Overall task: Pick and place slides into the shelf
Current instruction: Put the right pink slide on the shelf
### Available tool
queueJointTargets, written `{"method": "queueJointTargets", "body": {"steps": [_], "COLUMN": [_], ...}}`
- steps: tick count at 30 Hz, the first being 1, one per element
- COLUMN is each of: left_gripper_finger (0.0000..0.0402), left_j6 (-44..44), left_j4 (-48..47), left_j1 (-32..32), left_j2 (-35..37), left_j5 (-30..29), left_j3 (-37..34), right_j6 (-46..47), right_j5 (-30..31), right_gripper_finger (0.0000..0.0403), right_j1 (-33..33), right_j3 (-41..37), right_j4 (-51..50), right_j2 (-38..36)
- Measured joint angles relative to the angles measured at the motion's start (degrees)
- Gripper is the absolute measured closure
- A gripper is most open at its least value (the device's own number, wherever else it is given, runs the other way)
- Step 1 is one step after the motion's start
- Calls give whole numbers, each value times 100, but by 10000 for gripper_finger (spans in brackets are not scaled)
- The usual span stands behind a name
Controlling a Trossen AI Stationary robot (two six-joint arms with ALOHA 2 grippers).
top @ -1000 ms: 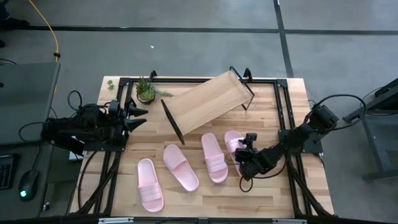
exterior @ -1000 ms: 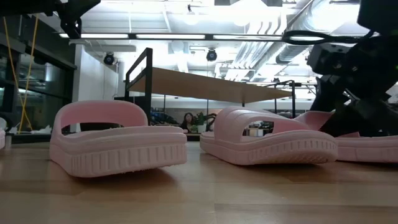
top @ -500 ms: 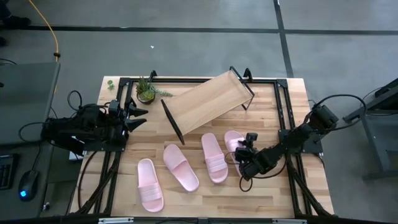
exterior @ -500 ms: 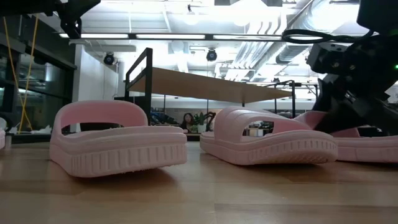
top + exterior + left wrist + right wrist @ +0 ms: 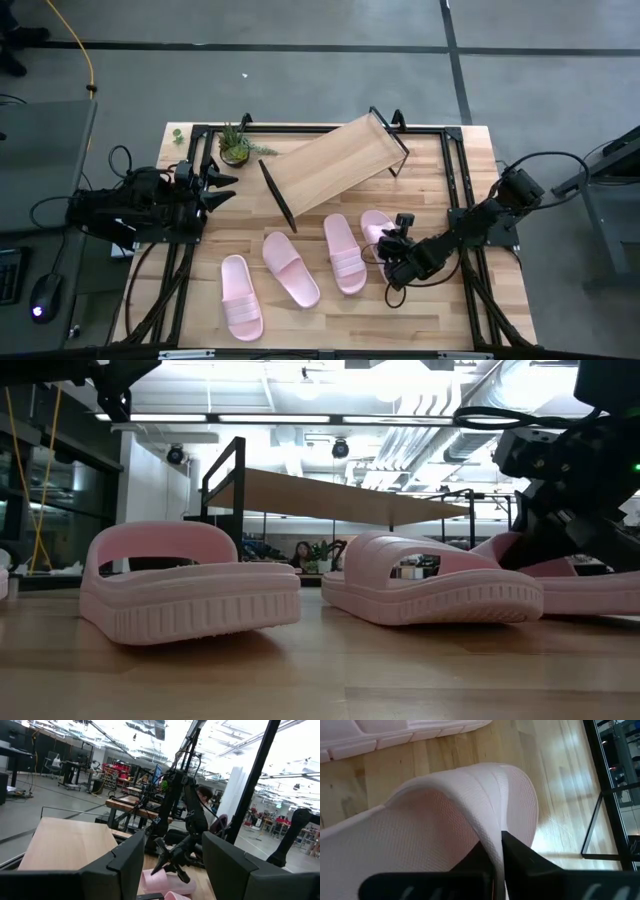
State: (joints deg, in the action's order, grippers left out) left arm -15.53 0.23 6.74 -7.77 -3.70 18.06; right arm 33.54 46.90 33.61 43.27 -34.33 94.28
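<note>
The step in hand is the pick of the first sandal. The right claw (image 5: 397,243) sits low on the tabletop (image 5: 470,310), on the near side of the shelf (image 5: 335,163), at the rightmost slide (image 5: 375,228) of the four. In the right wrist view its two dark fingers (image 5: 517,857) are clenched on the edge of that slide's wide strap (image 5: 470,800), one finger inside the strap and one outside. The low view shows this sandal (image 5: 590,592) close to the wood; whether its sole has left the surface I cannot tell.

The other three slides lie in a loose row on the shelf's near side: one (image 5: 345,253) just beside the gripped one, one (image 5: 291,268) further along, and the last (image 5: 241,311) farthest from the shelf. The shelf itself holds no sandal yet, its level board angled across the far part of the tabletop, with a small plant (image 5: 236,145) beside its left end.

The left claw (image 5: 215,188) waits by the shelf's left end, fingers spread apart.

Next, the right arm likely needs to raise the sandal clear of its neighbour, carry it over the shelf's black frame and set it sole-down on the board.
</note>
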Motion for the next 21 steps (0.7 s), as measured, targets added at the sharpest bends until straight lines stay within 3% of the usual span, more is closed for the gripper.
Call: {"method": "queueJointTargets", "body": {"steps": [21], "left_gripper_finger": [218], "left_j6": [22], "left_j4": [0], "left_j1": [0], "left_j2": [0], "left_j5": [0], "left_j3": [-1], "right_j6": [208], "right_j5": [-40], "right_gripper_finger": [402], "right_j1": [17], "right_j3": [1101], "right_j4": [-1820], "right_j2": [0]}}
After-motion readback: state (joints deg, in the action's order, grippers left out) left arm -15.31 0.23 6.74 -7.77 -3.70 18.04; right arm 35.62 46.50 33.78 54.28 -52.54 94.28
